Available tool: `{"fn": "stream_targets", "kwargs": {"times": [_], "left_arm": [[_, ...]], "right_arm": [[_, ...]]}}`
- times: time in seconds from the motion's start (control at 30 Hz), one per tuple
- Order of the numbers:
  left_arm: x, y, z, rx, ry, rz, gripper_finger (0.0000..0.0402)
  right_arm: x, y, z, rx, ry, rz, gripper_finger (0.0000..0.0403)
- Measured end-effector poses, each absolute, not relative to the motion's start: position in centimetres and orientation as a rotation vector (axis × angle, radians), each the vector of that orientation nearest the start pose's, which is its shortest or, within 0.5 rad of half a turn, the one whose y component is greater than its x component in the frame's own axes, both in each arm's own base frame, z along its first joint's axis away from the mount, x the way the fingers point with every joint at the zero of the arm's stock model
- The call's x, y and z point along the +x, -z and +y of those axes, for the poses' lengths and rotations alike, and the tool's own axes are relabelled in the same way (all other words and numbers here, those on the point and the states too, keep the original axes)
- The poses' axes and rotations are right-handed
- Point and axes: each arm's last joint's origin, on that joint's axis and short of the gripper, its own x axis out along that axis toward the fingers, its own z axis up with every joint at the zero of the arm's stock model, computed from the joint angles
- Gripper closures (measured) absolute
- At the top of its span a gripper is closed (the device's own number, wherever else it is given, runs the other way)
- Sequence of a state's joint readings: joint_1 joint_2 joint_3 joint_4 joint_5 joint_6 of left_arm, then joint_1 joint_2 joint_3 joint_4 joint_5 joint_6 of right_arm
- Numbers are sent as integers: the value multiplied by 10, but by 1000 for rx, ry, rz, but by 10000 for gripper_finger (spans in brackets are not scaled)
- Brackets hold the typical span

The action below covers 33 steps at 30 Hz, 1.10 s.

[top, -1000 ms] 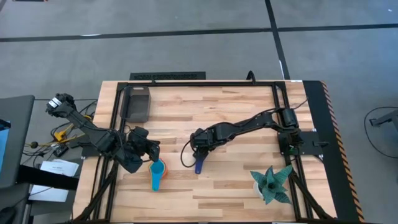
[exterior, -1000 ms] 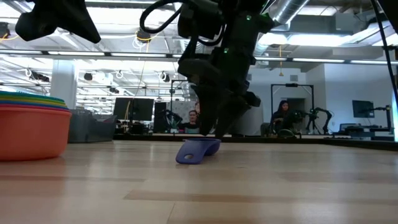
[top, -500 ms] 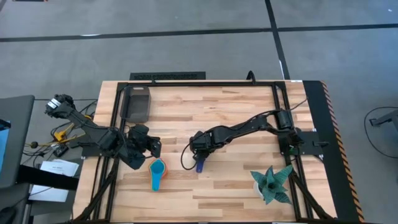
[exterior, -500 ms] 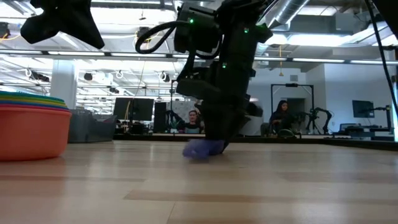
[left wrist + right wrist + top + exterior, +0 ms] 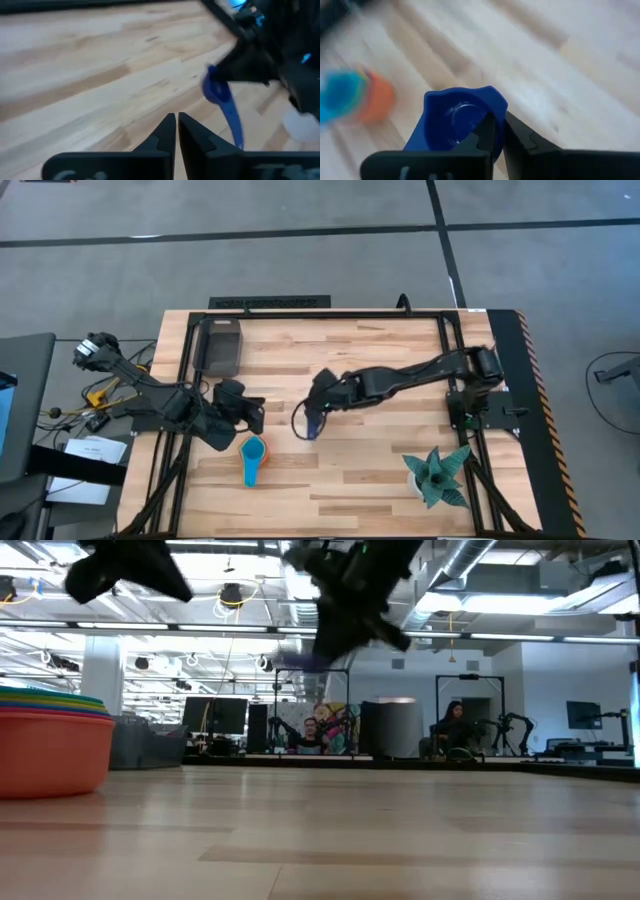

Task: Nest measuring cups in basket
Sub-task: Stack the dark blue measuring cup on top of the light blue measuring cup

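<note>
Measuring cups sat split across a pale butcher-block table (image 5: 380, 340) of glued wood strips, framed by black metal rails (image 5: 300, 313). Basket (image 5: 221, 346), a smooth dark grey rounded-corner bin, stood at the far left corner of the table, well apart from the cups. Teal spiky plant (image 5: 437, 476) stood at the near right. Nested stack of cups (image 5: 252, 460) rested on the table near the left arm: glossy plastic, light blue on top, orange shell outermost, rainbow rims layered in the low view. Dark blue cup (image 5: 457, 120), smooth round bowl with a short flat handle, hung off the table mid-centre. Right pincer (image 5: 314, 418) was clamped on the dark blue cup's wall. Left pincer (image 5: 177, 131) had fingers pressed together, empty, just beside the stack.
</note>
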<state>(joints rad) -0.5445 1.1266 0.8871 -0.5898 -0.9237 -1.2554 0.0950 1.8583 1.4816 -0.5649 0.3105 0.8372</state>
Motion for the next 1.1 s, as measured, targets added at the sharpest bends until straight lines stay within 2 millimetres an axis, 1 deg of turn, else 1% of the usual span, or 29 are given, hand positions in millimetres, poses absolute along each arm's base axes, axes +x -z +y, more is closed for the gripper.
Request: {"fn": "stream_targets", "kwargs": {"times": [0.1, 0.17, 0.23, 0.33, 0.43, 0.57, 0.67, 0.77, 0.9, 0.97, 1.03, 1.1], "left_arm": [[209, -279, -95, -598, -626, 273, 377], [219, -279, -96, -585, -599, 261, 362], [229, -277, -96, -570, -579, 264, 345], [241, -273, -93, -575, -571, 261, 321], [248, -270, -86, -592, -600, 250, 302], [255, -272, -76, -612, -612, 230, 293], [263, -273, -69, -626, -547, 248, 300], [272, -270, -63, -644, -476, 289, 313], [280, -265, -55, -670, -447, 312, 331], [281, -265, -52, -688, -449, 312, 347], [281, -265, -51, -708, -452, 309, 372], [278, -267, -51, -761, -457, 315, 392]], "right_arm": [[396, -267, 17, 640, 596, 666, 365], [396, -277, 10, 664, 595, 600, 376], [394, -283, 4, 673, 598, 569, 386], [394, -286, -2, 678, 599, 550, 389], [395, -285, -3, 681, 602, 557, 377], [394, -283, 1, 675, 599, 572, 369], [394, -284, 3, 674, 591, 569, 377], [395, -284, 3, 659, 581, 562, 383], [395, -285, 3, 651, 579, 560, 376], [395, -284, 3, 651, 581, 562, 371], [395, -285, 3, 649, 580, 562, 370], [395, -285, 3, 643, 575, 563, 370]]}}
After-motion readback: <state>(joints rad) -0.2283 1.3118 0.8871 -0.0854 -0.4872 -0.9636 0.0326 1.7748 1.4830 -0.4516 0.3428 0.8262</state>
